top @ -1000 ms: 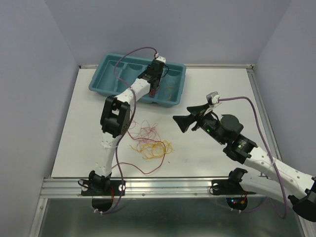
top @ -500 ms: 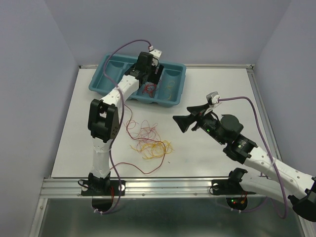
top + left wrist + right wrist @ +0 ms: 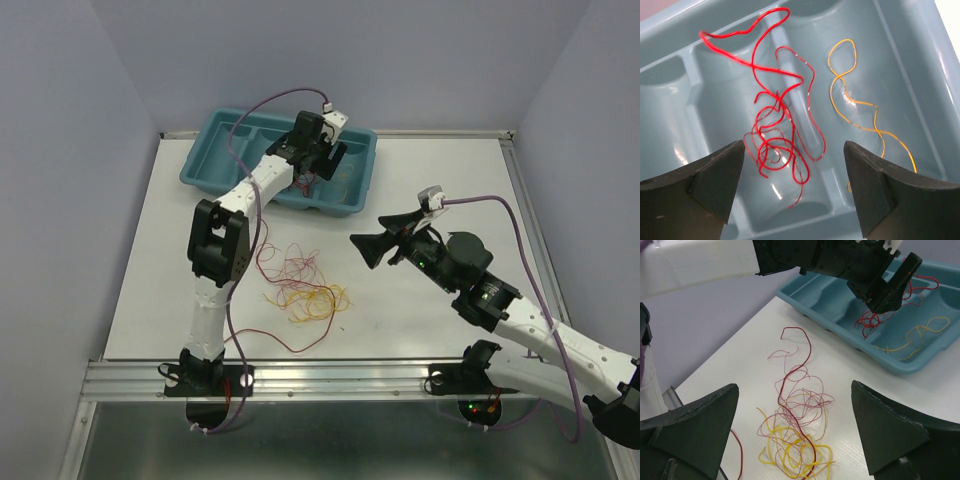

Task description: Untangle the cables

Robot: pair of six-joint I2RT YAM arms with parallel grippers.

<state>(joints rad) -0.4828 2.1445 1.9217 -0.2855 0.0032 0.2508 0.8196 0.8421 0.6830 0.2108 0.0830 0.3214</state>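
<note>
Red cable dropped in the tray [image 3: 205, 165] – our left gripper [image 3: 794, 150] has just sprung apart.

A second ago our left gripper hung over the tray with its fingers closer together; now they stand wide with nothing between them. The red cable [image 3: 771, 125] lies loose inside the tray, its upper loops draped over a divider, and the orange cable [image 3: 858, 103] sits in the compartment to its right. We judge one strand freed and sorted. In front of the tray, the tangle [image 3: 305, 285] of red, dark red and yellow wire waits on the table. To the tray's right and nearer us, our right gripper [image 3: 365, 250] hovers wide open, empty – the tangle is next.
</note>
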